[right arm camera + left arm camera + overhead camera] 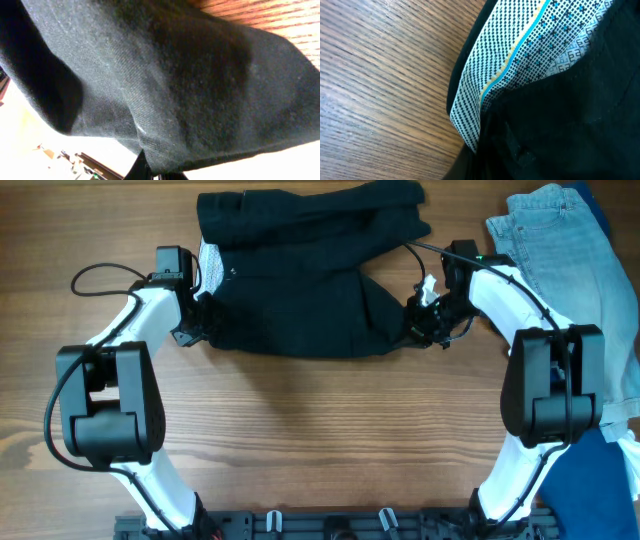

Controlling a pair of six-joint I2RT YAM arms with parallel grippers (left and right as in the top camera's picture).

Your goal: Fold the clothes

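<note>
Two grips on: left end effector (198, 322) and right end effector (422, 320) each clamped on opposite edges of the clothes (300, 290), soft matte black, rumpled across the far wood-grain tabletop (320, 430); dotted white lining (520, 55) peeks out; faded denim jeans (565, 250) far right

Overhead straight down; 2 wrist views tight on clothes (290, 300)

Left tool (203, 320), right tool (417, 320) fingertips buried under black garment (290, 290); jeans (565, 240) cropped.
</note>
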